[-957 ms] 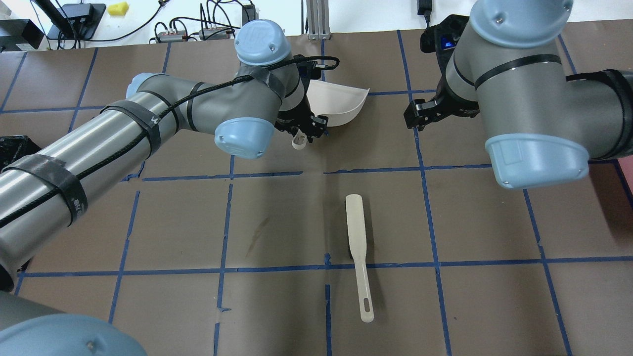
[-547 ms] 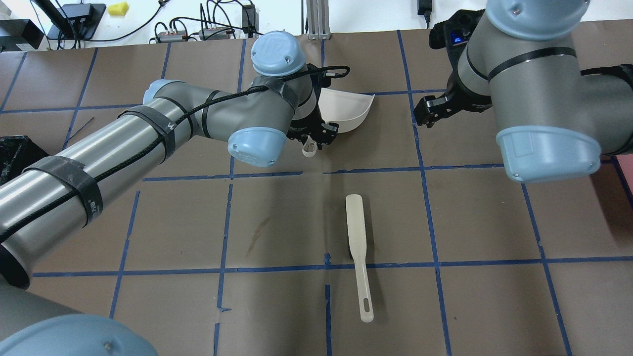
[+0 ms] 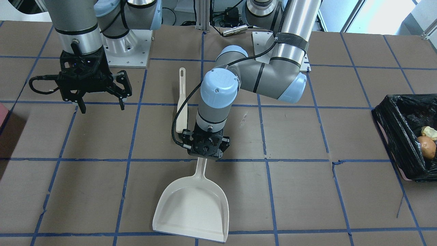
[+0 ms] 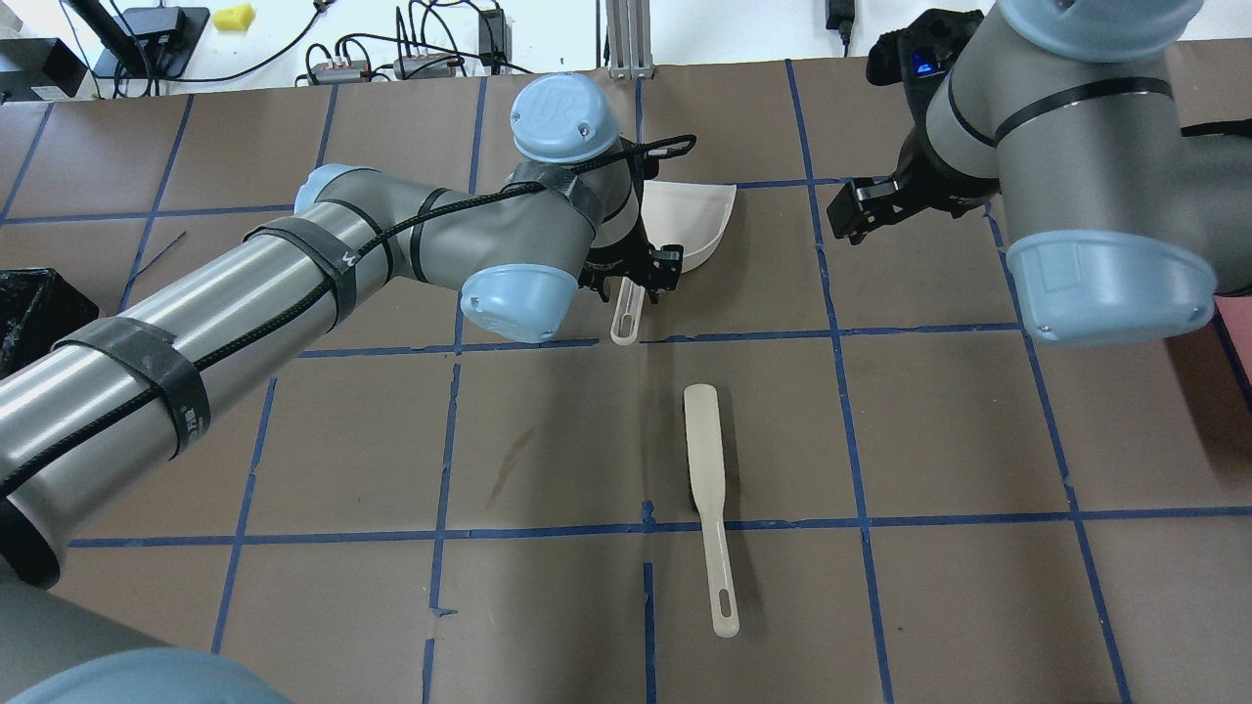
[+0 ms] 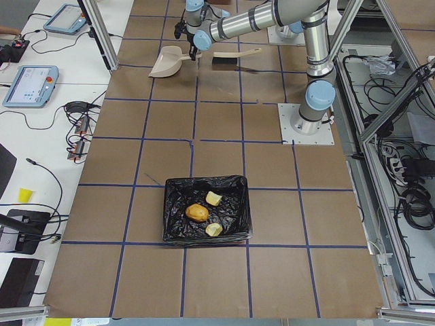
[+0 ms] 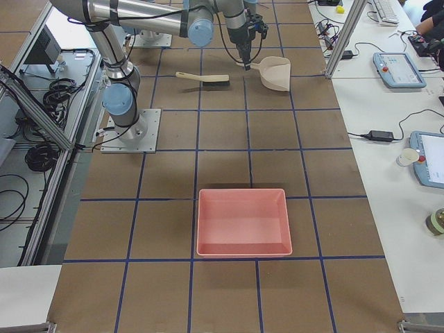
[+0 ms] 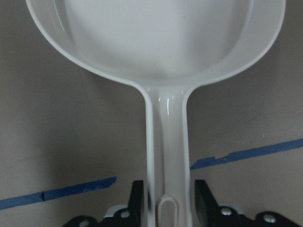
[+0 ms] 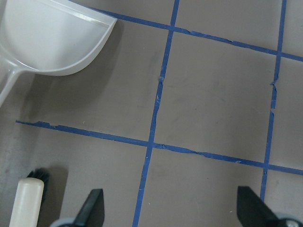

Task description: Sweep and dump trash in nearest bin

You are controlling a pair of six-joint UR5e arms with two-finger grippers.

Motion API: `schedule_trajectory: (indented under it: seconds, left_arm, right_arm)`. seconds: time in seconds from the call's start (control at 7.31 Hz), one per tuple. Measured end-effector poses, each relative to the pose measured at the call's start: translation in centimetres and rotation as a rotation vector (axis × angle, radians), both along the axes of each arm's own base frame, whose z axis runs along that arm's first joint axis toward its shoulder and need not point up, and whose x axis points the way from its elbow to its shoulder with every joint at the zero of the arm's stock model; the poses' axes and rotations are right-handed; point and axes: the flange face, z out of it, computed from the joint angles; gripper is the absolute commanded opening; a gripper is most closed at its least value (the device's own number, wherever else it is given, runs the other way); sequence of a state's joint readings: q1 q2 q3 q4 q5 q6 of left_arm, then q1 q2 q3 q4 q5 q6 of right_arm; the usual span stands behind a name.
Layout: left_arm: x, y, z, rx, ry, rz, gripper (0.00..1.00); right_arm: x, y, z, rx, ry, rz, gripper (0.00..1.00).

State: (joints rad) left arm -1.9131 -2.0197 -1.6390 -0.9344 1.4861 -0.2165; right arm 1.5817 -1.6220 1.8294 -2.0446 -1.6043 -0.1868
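Note:
The trash lies inside the bin (image 5: 175, 204), a box lined with a black bag: an orange-tan lump (image 5: 197, 212) and two pale chunks (image 5: 213, 198) (image 5: 213, 229). The front view shows the bin (image 3: 389, 126) at its right edge with the orange lump (image 3: 426, 147). My left gripper (image 3: 205, 155) is opening around the handle of the white dustpan (image 3: 193, 208), which lies flat and empty. In the left wrist view both fingers stand just clear of the handle (image 7: 168, 156). My right gripper (image 3: 102, 107) hangs open and empty above the table, apart from the dustpan. The cream brush (image 4: 706, 469) lies alone on the table.
A pink tray (image 6: 243, 222) sits toward the table's end on my right, far from the arms. Blue tape lines grid the brown table cover. Cables and small devices lie beyond the far edge (image 4: 391, 59).
My left gripper has carried the dustpan a little to the right and settled it lower and flatter. The right gripper has drifted right and farther back. The brush has not moved.

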Motion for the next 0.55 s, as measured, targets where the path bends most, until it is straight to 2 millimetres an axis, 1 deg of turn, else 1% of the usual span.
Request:
schedule_trajectory:
  seconds: [0.14,0.27,0.41,0.55]
  left_arm:
    - [0.1,-0.1,1.0,-0.014,0.004,0.004,1.00]
    - [0.7,-0.5,2.2,-0.029,0.008,0.012,1.00]
    - [2.3,-0.9,3.8,-0.038,0.013,0.034,1.00]
    - [4.7,-1.2,5.7,-0.028,0.010,0.062,1.00]
  right_arm:
    - [-0.6,-0.1,0.1,0.008,-0.016,-0.011,1.00]
    - [-0.8,0.0,0.1,0.022,-0.023,-0.018,1.00]
    - [-0.9,0.3,0.3,0.050,-0.026,-0.024,1.00]
    - [-0.8,0.5,0.8,0.078,-0.028,-0.029,1.00]
